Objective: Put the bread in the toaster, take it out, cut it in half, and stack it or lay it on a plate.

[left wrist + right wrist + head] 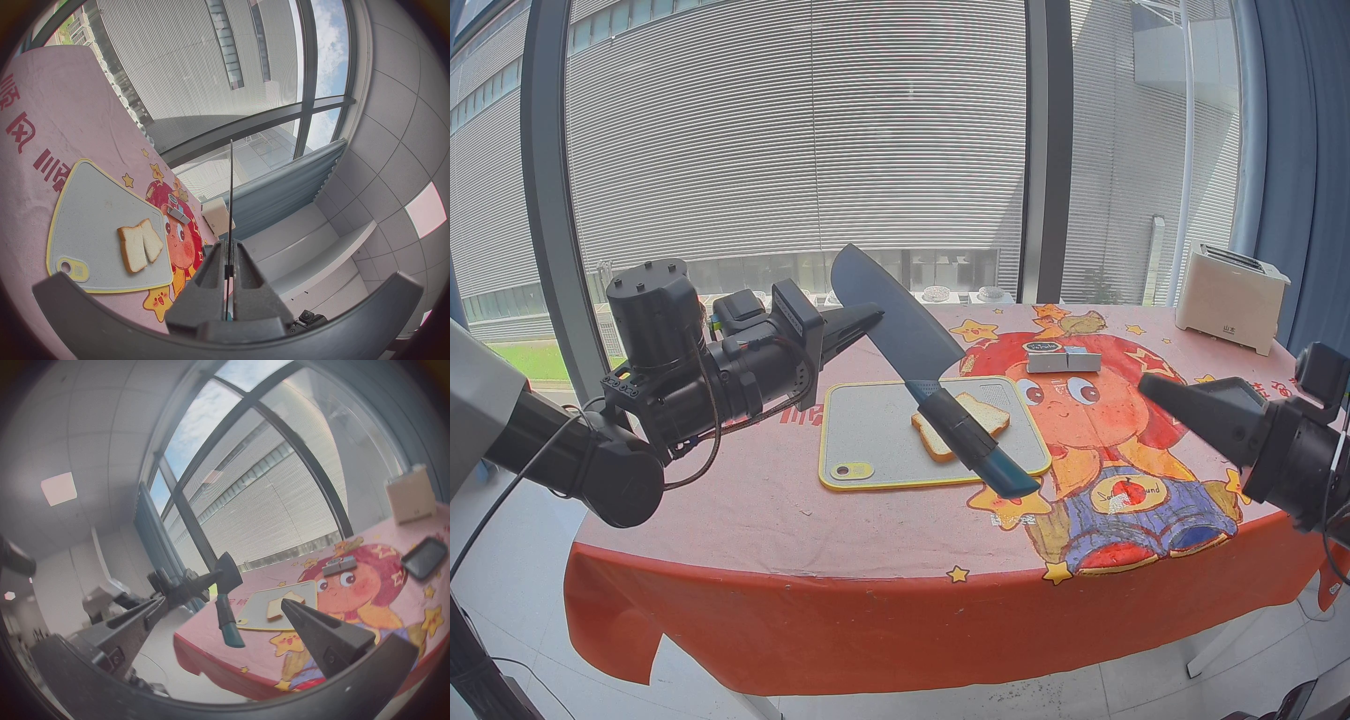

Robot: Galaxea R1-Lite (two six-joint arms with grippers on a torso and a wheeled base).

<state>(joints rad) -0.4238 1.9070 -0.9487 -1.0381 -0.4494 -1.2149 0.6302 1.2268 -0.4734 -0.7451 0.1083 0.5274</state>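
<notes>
**Status: Knife Held by Blade, Bread Halved on Board**

1. Left arm. The arm comes in from the left side with the forearm roughly level, raised above the near-left part of the tabletop (825, 525). The left gripper (862, 319) points toward the middle of the tabletop. Its fingers (213, 281) are pressed onto the blade of the knife (905, 323), pinching it from both flat sides.

2. Knife. It hangs in the air, clear of the tabletop. The blade slants up and away. The handle slants down toward the near right and, in the head view, crosses in front of the bread.

3. Right arm. The arm comes in from the right side and is held above the right part of the tabletop. The right gripper (1158, 389) points left toward the board. Its fingers (323, 636) are spread wide and hold nothing.

4. Bread (139, 244). It lies flat on the right part of the board (872, 441) as two halves side by side, touching along the cut line.

5. Toaster (1231, 295). It stands upright at the far right corner of the tabletop, well apart from the board.

6. A small grey block (1064, 359) lies between the board and the toaster.
</notes>
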